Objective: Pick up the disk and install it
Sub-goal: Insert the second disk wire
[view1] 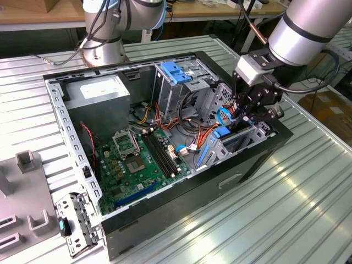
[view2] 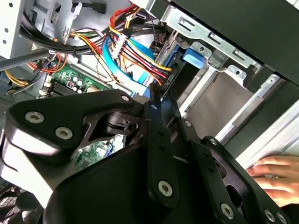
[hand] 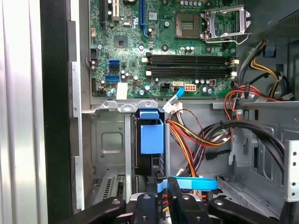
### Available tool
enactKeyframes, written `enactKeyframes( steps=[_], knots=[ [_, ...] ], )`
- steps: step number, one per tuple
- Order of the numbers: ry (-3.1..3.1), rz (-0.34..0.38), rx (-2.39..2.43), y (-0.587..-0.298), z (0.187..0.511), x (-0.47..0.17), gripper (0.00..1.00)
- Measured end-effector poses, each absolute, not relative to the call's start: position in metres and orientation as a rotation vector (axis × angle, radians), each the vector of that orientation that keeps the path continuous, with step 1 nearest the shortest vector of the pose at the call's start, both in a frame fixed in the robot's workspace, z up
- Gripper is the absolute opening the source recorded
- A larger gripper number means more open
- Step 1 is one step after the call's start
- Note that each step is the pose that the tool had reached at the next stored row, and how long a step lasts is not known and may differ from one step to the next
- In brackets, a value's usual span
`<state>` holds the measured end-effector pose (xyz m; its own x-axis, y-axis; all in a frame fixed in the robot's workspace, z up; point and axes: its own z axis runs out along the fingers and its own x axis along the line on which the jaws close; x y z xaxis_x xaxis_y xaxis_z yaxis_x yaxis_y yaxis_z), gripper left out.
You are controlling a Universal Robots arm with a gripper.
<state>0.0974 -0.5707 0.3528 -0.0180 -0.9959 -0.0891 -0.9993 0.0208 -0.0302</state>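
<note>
Fingers (view1: 246, 116) above the disk (hand: 150, 150) in bay.

You can't see the disk (hand: 150, 165) whole: the drive bay (hand: 112, 140) hides its body, and the gripper (hand: 161, 205) covers its near end.

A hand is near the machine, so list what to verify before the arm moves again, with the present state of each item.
1. Gripper at the drive bay, inside the case: ok.
2. Disk standing on edge in the bay slot: ok.
3. Disk fully seated: cannot tell.
4. Blue flat cable away from the gripper: not ok, it crosses right by it.
5. Person's hand away from the arm: not ok, it lies close in the second wrist view.
</note>
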Motion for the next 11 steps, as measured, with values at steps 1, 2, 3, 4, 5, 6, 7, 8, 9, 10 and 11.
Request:
enactKeyframes(
  steps=[1, 2, 3, 4, 5, 6, 7, 8, 9, 10, 11],
  knots=[
    [2.182, 0.062, -2.140, -0.5707, 0.3544, 0.0974, 0.24],
    [2.182, 0.062, -2.140, -0.5707, 0.3551, 0.0974, 0.24],
    [2.182, 0.063, -2.140, -0.5707, 0.3551, 0.0974, 0.24],
    [2.182, 0.063, -2.140, -0.5707, 0.3551, 0.0974, 0.24],
    [2.182, 0.063, -2.140, -0.5707, 0.3551, 0.0974, 0.22],
    [2.182, 0.063, -2.140, -0.5707, 0.3552, 0.0974, 0.15],
    [2.182, 0.062, -2.140, -0.5707, 0.3553, 0.0974, 0.15],
    [2.182, 0.062, -2.140, -0.5707, 0.3553, 0.0974, 0.11],
    [2.182, 0.063, -2.140, -0.5707, 0.3553, 0.0974, 0.11],
    [2.182, 0.063, -2.140, -0.5707, 0.3553, 0.0974, 0.11],
    [2.182, 0.062, -2.140, -0.5707, 0.3554, 0.0974, 0.11]
  ],
)
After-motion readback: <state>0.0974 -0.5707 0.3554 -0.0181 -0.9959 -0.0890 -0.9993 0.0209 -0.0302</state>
